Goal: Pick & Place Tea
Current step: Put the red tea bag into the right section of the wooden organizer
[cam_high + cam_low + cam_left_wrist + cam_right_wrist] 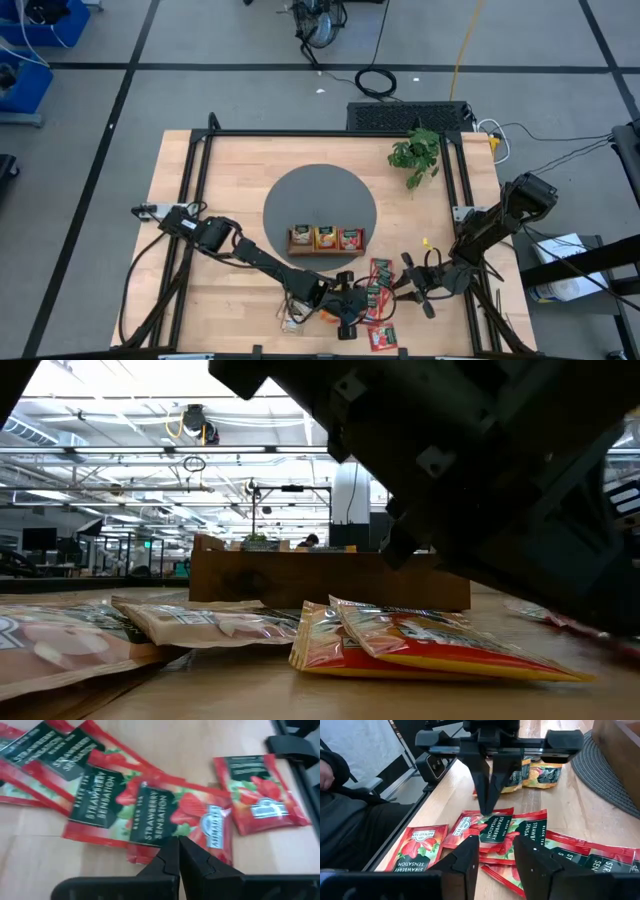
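Left end effector [487,805], fingers together, is empty just over the edge of a flat red strawberry tea packet [175,817] beside the wooden three-compartment tray [326,240]. The packet's long axis runs across in front of those fingertips. Right end effector [495,862], fingers apart, empty, hovers opposite over the same red pile.

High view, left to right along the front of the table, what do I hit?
Left gripper, shut and empty over a red tea packet → red tea packets → right gripper, open and empty → right arm rising toward the table's right edge.
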